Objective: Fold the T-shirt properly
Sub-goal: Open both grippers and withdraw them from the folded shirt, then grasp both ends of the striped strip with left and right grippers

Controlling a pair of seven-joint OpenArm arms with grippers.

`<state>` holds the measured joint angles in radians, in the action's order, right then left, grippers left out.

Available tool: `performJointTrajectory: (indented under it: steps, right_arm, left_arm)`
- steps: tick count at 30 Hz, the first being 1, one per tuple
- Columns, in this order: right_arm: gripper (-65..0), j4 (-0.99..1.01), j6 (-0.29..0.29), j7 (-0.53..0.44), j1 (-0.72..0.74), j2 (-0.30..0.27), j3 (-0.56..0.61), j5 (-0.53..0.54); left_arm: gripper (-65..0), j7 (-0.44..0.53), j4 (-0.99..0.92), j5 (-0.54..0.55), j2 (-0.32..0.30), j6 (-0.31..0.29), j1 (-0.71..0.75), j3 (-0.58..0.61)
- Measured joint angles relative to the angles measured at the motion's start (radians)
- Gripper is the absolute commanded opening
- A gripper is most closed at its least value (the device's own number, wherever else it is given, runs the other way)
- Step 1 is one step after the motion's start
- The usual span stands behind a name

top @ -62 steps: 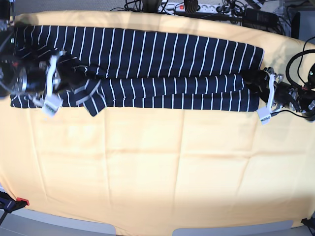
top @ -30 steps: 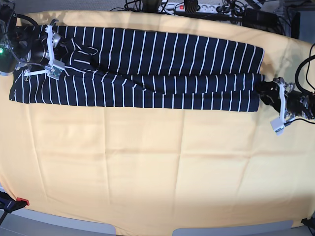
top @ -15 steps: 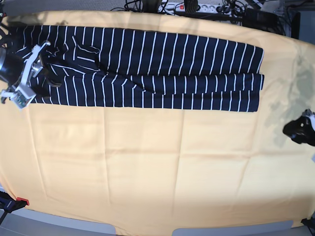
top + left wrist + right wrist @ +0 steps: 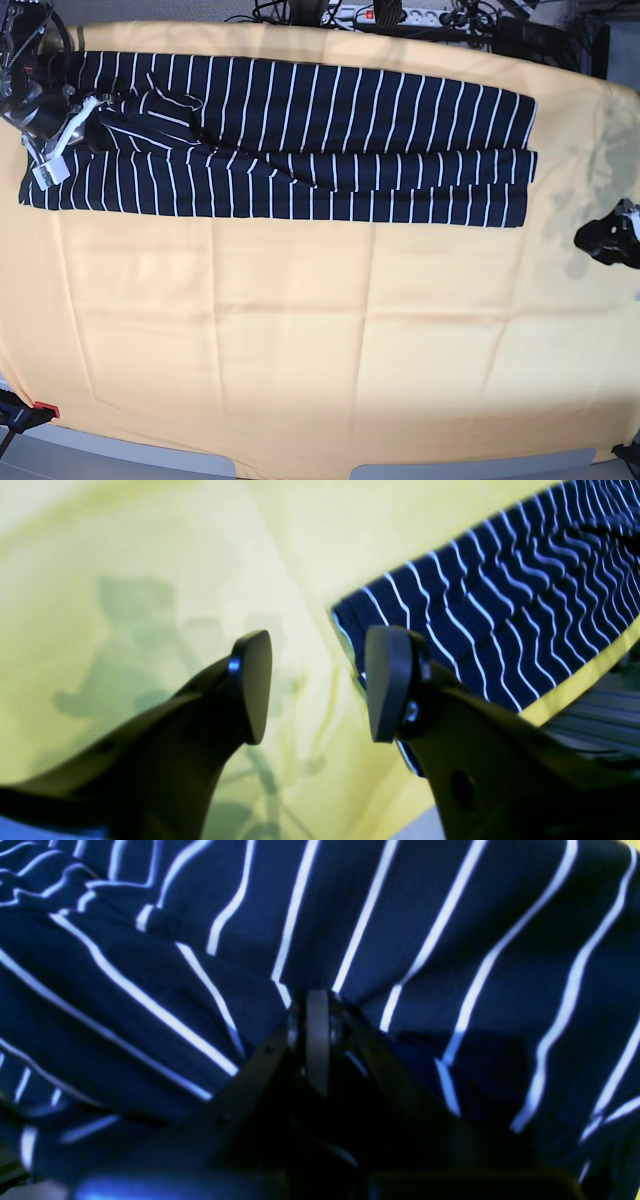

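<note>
T-shirt (image 4: 450,965) pinched in right claw (image 4: 317,1040).

I find no lettering, brand, number or sign that I can read in any of my views; the small white piece at my right pincer (image 4: 80,118) is too small to make out.

Bright, even light on the tabletop (image 4: 300,340); soft shadows beside the left hand (image 4: 315,685). Wrist views are blurred close up, with wavy stripes and bowed edges.
</note>
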<state>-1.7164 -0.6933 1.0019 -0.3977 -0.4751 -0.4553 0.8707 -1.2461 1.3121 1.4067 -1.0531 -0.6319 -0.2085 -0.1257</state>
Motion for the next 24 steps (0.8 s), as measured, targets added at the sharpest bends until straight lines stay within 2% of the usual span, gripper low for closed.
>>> performJointTrajectory:
  steps: [5,9,19,23,24]
  right_arm:
    - [-65.0,0.000,0.000,0.000,0.001,0.000,0.000,0.000]
    - [-65.0,0.000,0.000,-0.001,0.001,0.000,0.000,-0.001]
    - [-65.0,0.000,0.000,-0.001,0.005,0.000,0.000,-0.004]
    - [-65.0,-0.001,0.000,-0.007,0.005,0.000,0.000,-0.004]
    - [-65.0,-0.001,0.000,-0.007,0.005,0.000,0.000,-0.005]
  left_arm:
    - [-33.2,0.002,0.000,0.003,0.031,0.015,0.094,-0.003]
    - [-33.2,-0.030,0.000,0.053,0.078,0.019,0.187,-0.018]
    - [-33.1,-0.022,-0.003,0.052,0.192,0.019,0.400,-0.290]
    - [-33.1,-0.006,-0.004,0.048,0.254,0.019,0.441,-0.301]
    - [-33.1,0.017,-0.003,0.013,0.271,0.018,0.444,-0.301]
